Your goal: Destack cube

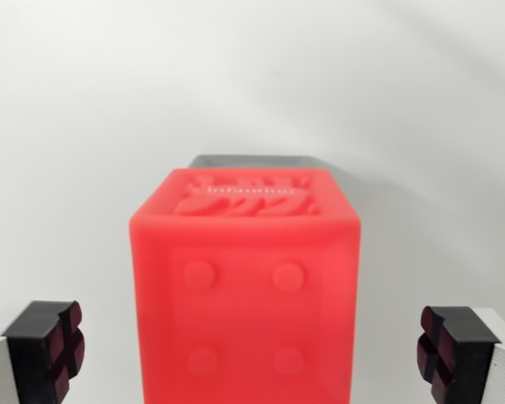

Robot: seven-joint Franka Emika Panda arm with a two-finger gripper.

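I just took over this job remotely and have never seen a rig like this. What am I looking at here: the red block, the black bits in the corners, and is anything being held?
This is a single picture from a camera on the robot arm's wrist, looking out past its hand. The two black pieces in the lower corners are the hand's fingers, one at each side. They stand wide apart, so the hand is open and holds nothing.

Between them is a red cube with four round studs on the face toward the camera and raised lettering on top. The fingers sit on either side of it with clear gaps, not touching.

Beneath the cube, a strip of a grey object shows; most of it is hidden, so I cannot tell what it is. The cube sits on the grey object, which stands on a plain white surface.
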